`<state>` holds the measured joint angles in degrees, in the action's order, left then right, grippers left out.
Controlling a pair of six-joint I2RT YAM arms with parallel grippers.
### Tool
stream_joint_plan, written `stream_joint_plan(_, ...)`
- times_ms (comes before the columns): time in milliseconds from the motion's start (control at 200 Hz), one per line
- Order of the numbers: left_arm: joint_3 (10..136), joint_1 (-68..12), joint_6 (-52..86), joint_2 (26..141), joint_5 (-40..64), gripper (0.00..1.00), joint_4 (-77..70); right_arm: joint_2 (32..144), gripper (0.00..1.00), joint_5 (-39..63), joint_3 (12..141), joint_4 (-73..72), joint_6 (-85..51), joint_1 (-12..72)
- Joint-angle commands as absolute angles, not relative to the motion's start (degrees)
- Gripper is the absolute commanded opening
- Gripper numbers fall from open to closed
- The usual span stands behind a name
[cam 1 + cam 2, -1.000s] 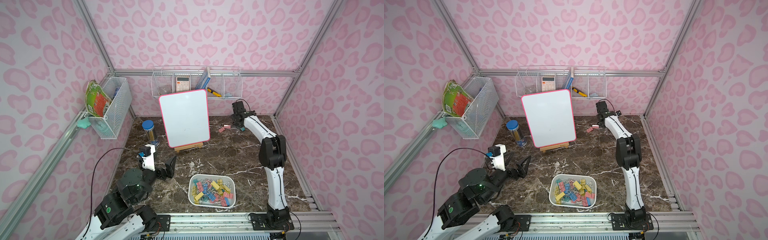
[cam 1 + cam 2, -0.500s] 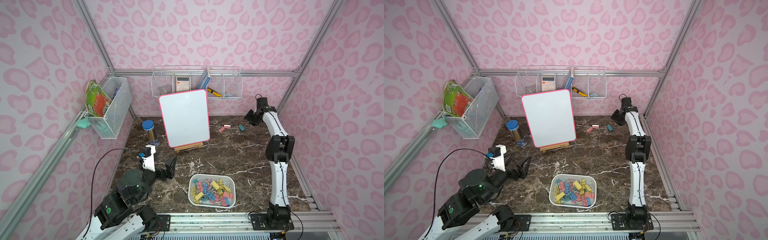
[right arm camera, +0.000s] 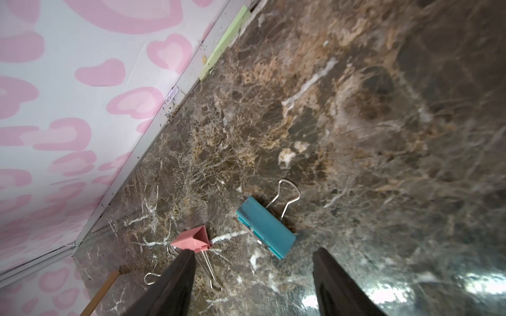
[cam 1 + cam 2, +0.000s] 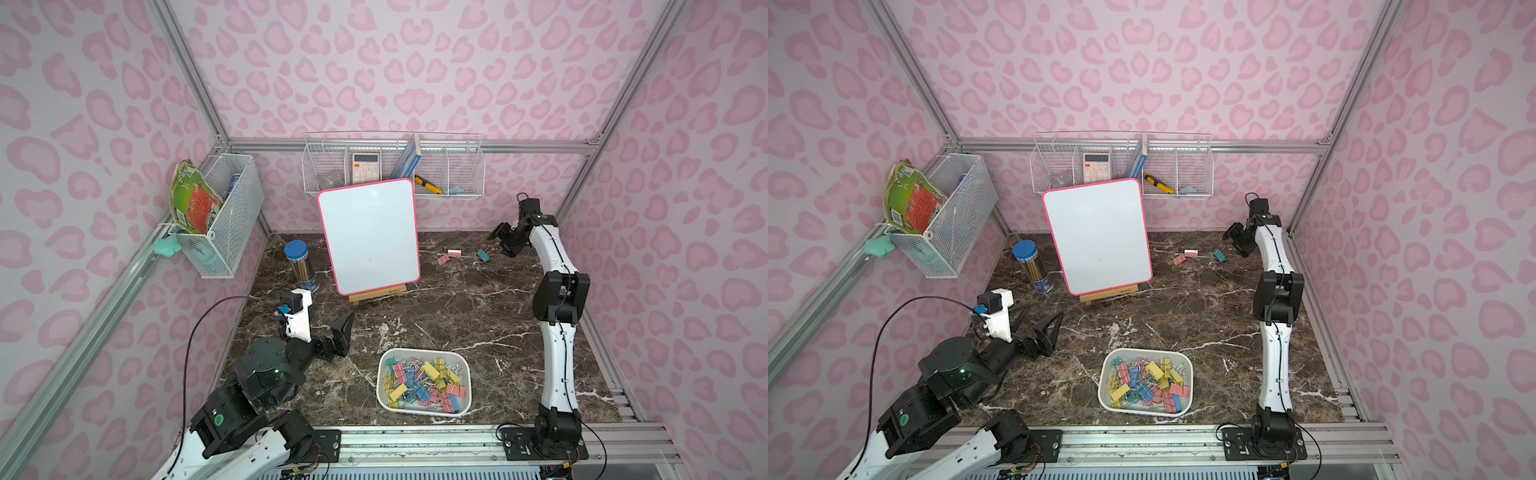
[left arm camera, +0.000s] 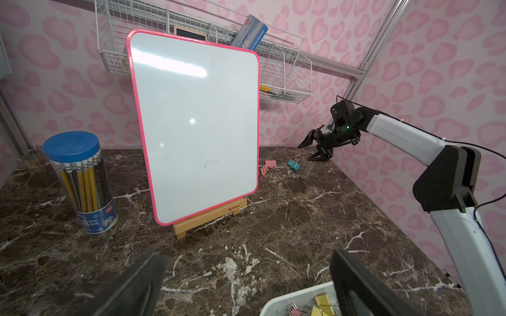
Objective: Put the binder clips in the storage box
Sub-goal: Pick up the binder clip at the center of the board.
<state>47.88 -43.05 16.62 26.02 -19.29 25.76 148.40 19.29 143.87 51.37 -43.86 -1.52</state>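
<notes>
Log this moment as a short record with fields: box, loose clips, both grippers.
storage box: at the front of the marble table, holding a heap of binder clips
loose clips: teal clip and pink clips on the table at the back, right of the whiteboard
right gripper: open, empty, hovering beside the teal clip
left gripper: open, empty, left of the storage box

The black right claw [image 4: 1236, 242] hangs, jaws apart, beside a teal binder clip [image 4: 1219, 255] on the dark marble bench [image 4: 1183, 316], far from the white plastic storage box [image 4: 1144, 351].
</notes>
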Motion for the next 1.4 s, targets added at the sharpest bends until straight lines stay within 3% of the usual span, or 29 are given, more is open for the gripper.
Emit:
stream_joint_plan(0, 47.8, -43.0, 17.1, 26.3, -18.8, 0.99, 23.8, 147.3, 0.68, 20.5, 142.0, 49.2, -47.0, -0.8)
stream_joint_plan(270, 45.7, -43.0, 17.1, 29.2, -13.6, 0.99, 18.1, 144.7, 0.67, 22.7, 136.3, 43.7, -46.6, -0.8)
stream_joint_plan(415, 49.7, -43.0, 17.3, 35.4, -10.4, 0.99, 19.8, 139.0, 0.66, 18.0, 130.1, 40.4, -45.1, 1.5)
stream_joint_plan(500, 50.8, -43.0, 17.3, 36.4, -11.6, 0.99, 20.1, 132.1, 0.66, 14.1, 120.8, 34.5, -47.2, 4.0)
stream_joint_plan(665, 49.6, -43.0, 17.1, 35.0, -12.9, 0.99, 19.0, 118.9, 0.68, 11.5, 94.7, 9.1, -59.9, 8.4)
stream_joint_plan(880, 50.0, -43.0, 17.4, 32.7, -14.3, 0.99, 22.5, 123.0, 0.68, 5.4, 98.3, 13.1, -64.1, 6.6)
stream_joint_plan(1055, 48.9, -43.0, 17.8, 29.6, -14.7, 0.99, 22.2, 126.3, 0.76, 2.0, 104.1, 16.8, -60.0, 5.4)
stream_joint_plan(1395, 49.1, -43.0, 17.7, 29.0, -15.0, 0.99, 24.0, 130.9, 0.79, 4.6, 106.6, 15.4, -57.8, 3.3)
